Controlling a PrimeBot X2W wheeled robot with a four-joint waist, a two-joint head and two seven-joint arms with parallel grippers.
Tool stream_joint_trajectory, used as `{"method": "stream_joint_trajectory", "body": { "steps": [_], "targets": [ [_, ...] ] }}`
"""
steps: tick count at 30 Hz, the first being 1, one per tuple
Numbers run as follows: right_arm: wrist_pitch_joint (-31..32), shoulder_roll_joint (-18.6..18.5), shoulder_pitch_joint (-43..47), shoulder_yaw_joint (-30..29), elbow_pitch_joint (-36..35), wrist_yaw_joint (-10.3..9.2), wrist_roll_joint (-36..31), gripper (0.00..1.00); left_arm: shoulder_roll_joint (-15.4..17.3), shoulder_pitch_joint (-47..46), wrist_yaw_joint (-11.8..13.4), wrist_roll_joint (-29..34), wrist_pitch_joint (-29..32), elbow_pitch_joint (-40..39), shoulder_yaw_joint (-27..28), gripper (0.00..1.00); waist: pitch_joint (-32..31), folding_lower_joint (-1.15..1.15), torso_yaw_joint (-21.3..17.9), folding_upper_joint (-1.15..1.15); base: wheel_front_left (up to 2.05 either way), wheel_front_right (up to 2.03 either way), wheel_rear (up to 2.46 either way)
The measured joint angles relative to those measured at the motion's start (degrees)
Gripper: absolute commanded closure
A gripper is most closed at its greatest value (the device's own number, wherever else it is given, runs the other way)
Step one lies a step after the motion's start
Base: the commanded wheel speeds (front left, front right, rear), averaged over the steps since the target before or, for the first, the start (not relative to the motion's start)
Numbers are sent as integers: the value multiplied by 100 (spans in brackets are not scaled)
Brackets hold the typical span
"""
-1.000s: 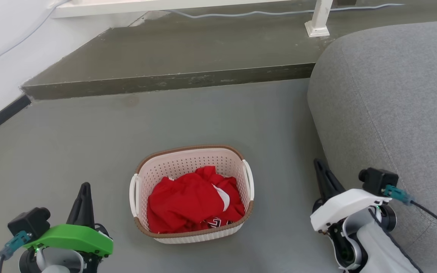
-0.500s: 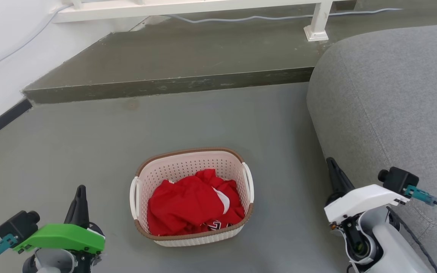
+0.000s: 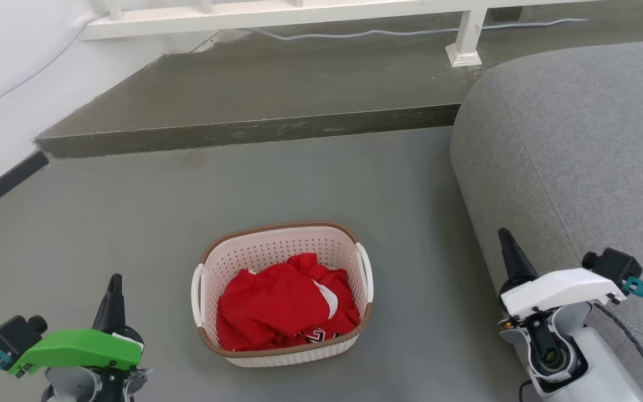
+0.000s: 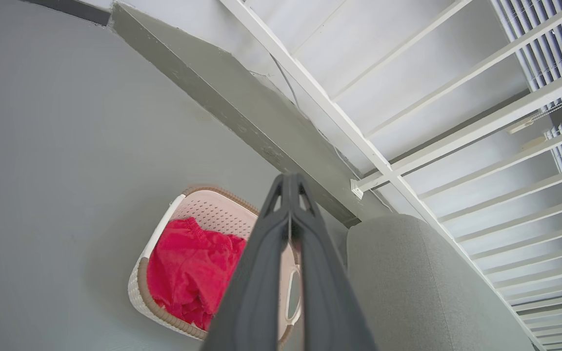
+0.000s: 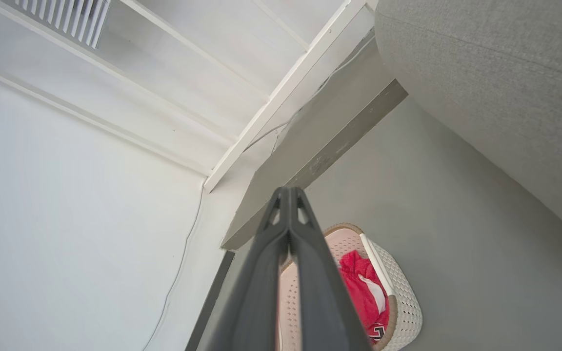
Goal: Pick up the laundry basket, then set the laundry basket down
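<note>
Outward drifted left tool (image 3: 114, 280) and right tool (image 3: 505, 237), closed, empty, partly hiding laundry basket (image 3: 279, 228).

Bare grey floor (image 3: 132, 223) is lying open to the left of the laundry basket (image 3: 268, 251) and beyond it. The grey sofa (image 3: 578, 139) is narrowing the passage on its right, with the right end effector (image 3: 508, 245) hanging just beside the sofa. A raised step (image 3: 243, 120) is bounding the far floor.
</note>
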Motion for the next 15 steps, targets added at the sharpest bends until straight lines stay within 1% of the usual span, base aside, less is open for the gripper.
{"method": "stream_joint_trajectory", "body": {
  "steps": [15],
  "targets": [
    [279, 1, 75, -467, -100, 181, 1017, 100, -11, -1, -41, -960, 297, -48, 148, 100, -80, 0, -10, 0, 0, 0, 0]
  ]
}}
